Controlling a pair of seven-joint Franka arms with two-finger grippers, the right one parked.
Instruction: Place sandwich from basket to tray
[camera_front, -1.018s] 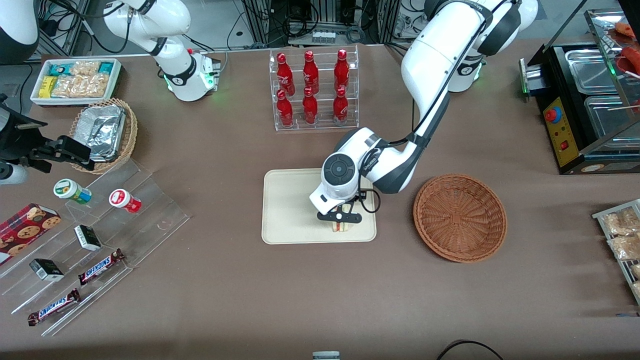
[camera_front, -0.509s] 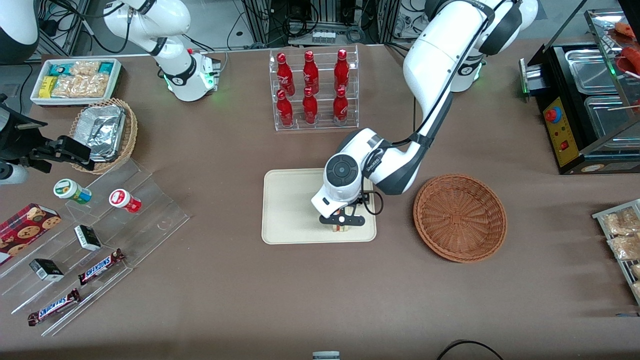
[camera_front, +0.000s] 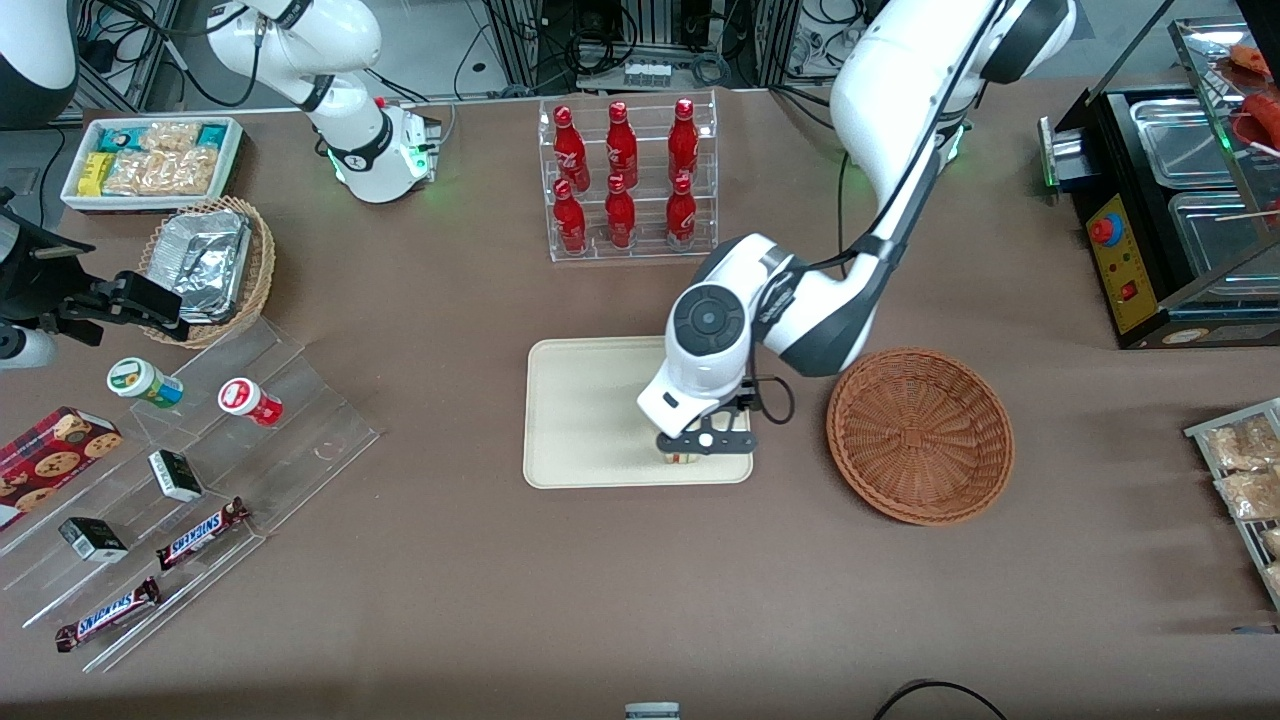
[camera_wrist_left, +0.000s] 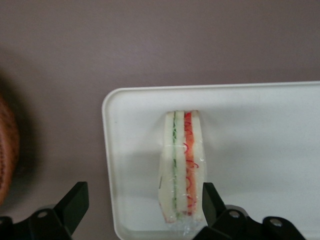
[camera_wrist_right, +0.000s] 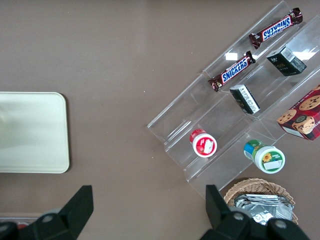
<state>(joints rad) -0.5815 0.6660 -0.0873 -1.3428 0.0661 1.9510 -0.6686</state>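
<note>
Sandwich: the small triangular wedge of pale white bread with red and green filling layers (camera_wrist_left: 182, 167) stands on its edge on the tray, in the corner nearest the front camera and closest to the reddish-brown basket, just inside the rim.
Gripper: the left arm's black two-finger gripper (camera_front: 703, 443) hangs directly over the sandwich; in the wrist view its fingers (camera_wrist_left: 75, 200) are spread wide with the wedge between them, both tips well above the bread, so the sandwich is released.
Tray: the flat rectangular cream-coloured tray with rounded corners and a low rim (camera_front: 585, 410) lies on the brown table top near its middle, with most of its surface bare.
Basket: the round, shallow, reddish-brown woven wicker basket (camera_front: 920, 435) sits on the table beside the tray, toward the working arm's end, apart from the tray's short edge, with nothing visible in it.
Bottle rack: a clear acrylic stand of red bottles (camera_front: 625, 180) stands farther from the front camera than the tray.
</note>
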